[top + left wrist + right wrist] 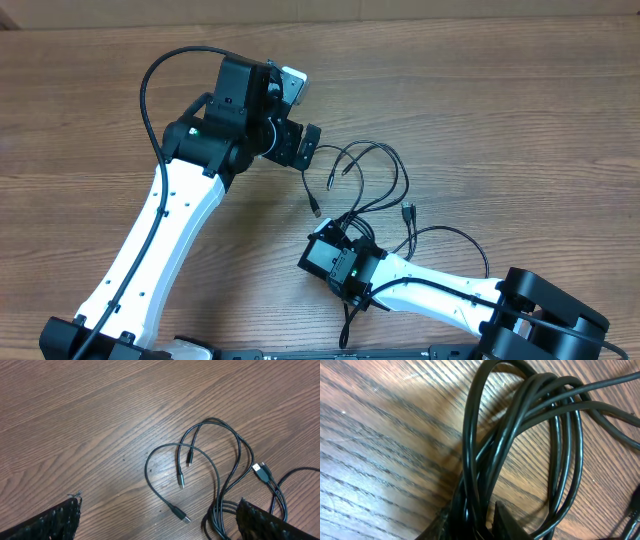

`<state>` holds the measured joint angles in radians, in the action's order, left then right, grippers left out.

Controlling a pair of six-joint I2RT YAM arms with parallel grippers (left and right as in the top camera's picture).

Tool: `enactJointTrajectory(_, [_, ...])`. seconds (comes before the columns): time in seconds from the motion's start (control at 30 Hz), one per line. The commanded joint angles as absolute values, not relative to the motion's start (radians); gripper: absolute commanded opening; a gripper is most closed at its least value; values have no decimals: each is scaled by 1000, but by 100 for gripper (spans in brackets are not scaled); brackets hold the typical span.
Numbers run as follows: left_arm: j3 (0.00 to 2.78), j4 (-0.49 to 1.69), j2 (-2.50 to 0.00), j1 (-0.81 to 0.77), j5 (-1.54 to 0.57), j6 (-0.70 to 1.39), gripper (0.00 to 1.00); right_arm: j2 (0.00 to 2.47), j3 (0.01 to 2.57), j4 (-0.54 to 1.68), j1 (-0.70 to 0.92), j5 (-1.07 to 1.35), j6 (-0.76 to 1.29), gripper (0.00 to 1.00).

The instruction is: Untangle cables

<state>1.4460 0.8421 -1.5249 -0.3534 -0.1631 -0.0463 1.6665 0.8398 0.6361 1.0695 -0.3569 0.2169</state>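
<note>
Right wrist view: right end effector [481,521] is closing on the bunched cables [560,435]. Left end effector [160,522], spread and empty, should grab a plug [181,481] ahead of it.

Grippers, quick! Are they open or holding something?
Left gripper: open, holding nothing.
Right gripper: still closing on the cables.

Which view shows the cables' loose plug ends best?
Left wrist: the cables lie spread, several plug ends distinct. Overhead shows them small, partly hidden near the right gripper. Right wrist shows only bunched strands, no clear plugs.
</note>
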Motion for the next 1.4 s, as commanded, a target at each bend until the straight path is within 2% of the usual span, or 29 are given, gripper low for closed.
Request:
enactJointTrajectory(0.0, [1442,841,-1517,-352,-156,-33,100,1588,866,668,1065,-366,233,20])
enactJointTrajectory(0.27, [1442,841,-1517,-352,-156,-33,100,1367,928,691,1065,-320,236,13])
enactJointTrajectory(0.6, [1442,841,-1517,-352,-157,-33,100,1036,938,690,1060,-290,236,13])
enactJointTrajectory(0.77, [1442,841,-1517,-352,-157,-33,100,953,938,700,993,-290,238,13])
enactJointTrajectory(1.0, [1442,841,-1517,-352,-156,-33,100,1007,937,827,923,-265,236,15])
enactJointTrajectory(1.2, [1442,841,-1517,-352,-156,-33,100,1155,937,883,924,-94,236,35])
enactJointTrajectory(1.37, [1442,841,-1517,-352,-156,-33,99,1292,937,892,932,-29,236,37])
